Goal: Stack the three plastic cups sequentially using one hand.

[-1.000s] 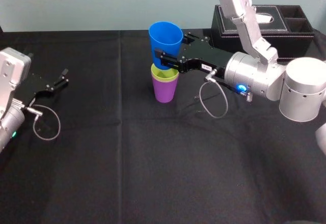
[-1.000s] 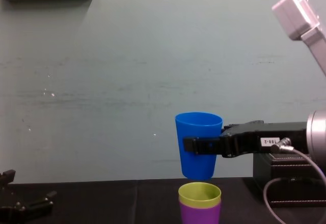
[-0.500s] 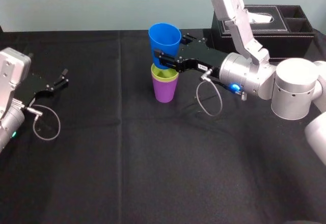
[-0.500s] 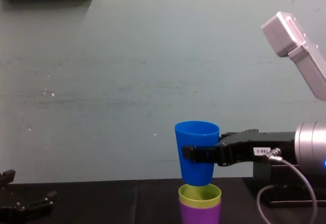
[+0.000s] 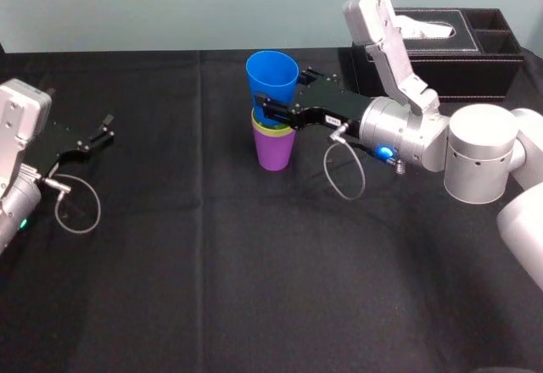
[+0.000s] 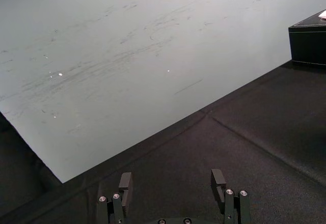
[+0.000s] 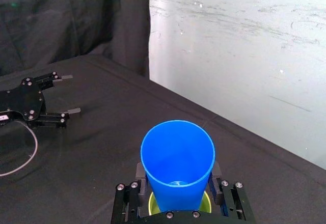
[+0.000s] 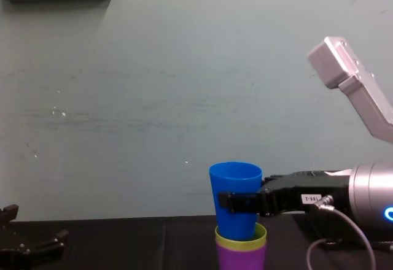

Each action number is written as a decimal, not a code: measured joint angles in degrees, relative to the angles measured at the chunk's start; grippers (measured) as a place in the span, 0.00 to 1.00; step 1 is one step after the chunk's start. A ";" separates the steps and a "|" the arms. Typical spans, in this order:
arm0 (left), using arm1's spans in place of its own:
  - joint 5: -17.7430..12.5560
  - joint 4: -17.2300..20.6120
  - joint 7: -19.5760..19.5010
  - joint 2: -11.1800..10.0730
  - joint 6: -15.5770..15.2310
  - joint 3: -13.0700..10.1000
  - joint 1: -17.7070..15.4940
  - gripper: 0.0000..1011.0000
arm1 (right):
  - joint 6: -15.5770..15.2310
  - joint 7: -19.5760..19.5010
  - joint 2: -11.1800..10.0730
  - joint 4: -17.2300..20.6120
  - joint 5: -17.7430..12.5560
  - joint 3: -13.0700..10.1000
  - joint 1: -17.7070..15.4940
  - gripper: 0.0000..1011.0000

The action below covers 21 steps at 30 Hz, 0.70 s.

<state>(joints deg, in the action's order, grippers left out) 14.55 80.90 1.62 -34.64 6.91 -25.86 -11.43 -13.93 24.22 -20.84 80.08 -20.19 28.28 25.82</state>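
Observation:
The purple cup [image 5: 276, 153] stands upright on the black cloth with the yellow-green cup [image 5: 274, 127] nested inside it. My right gripper [image 5: 265, 107] reaches in from the right and is shut on the blue cup [image 5: 271, 72], one finger on each side of its lower wall. From the chest, the blue cup [image 8: 235, 190] is upright and its base dips just inside the rim of the yellow-green cup [image 8: 241, 238], above the purple cup [image 8: 241, 260]. The right wrist view looks down into the blue cup [image 7: 177, 158]. My left gripper [image 5: 103, 129] rests open at the far left.
A black tissue box [image 5: 441, 42] stands at the back right, behind my right arm. The table [image 5: 212, 263] is covered in black cloth, with a pale wall behind it. In the left wrist view the left gripper [image 6: 171, 183] holds nothing.
My right gripper has come down and slightly left with the blue cup; its base, which hung above the nested cups, now sits inside the yellow-green rim. The left arm has not moved.

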 joint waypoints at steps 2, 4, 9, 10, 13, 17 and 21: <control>0.00 0.00 0.00 0.00 0.00 0.00 0.00 1.00 | 0.04 0.06 0.15 -0.35 0.12 0.03 0.02 0.71; 0.00 0.00 0.00 0.00 0.00 0.00 0.00 1.00 | 0.08 0.10 0.29 -0.68 0.24 0.04 0.05 0.71; 0.00 0.00 0.00 0.00 0.00 0.00 0.00 1.00 | 0.26 0.11 0.57 -1.44 0.46 -0.07 0.05 0.71; 0.00 0.00 0.00 0.00 0.00 0.00 0.00 1.00 | 0.26 0.11 0.63 -1.60 0.55 -0.14 0.00 0.71; 0.00 0.00 0.00 0.00 0.00 0.00 0.00 1.00 | 0.24 0.07 0.74 -1.78 0.68 -0.27 -0.15 0.71; 0.00 0.00 0.00 0.00 0.00 0.00 0.00 1.00 | -0.11 -0.16 1.08 -2.22 0.69 -0.63 -0.35 0.71; 0.00 0.00 0.00 0.00 0.00 0.00 0.00 1.00 | -0.21 -0.21 1.13 -2.30 0.67 -0.69 -0.40 0.71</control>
<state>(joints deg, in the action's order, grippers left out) 14.55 80.90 1.62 -34.64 6.91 -25.86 -11.43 -14.13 24.01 -19.71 77.78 -19.51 27.59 25.42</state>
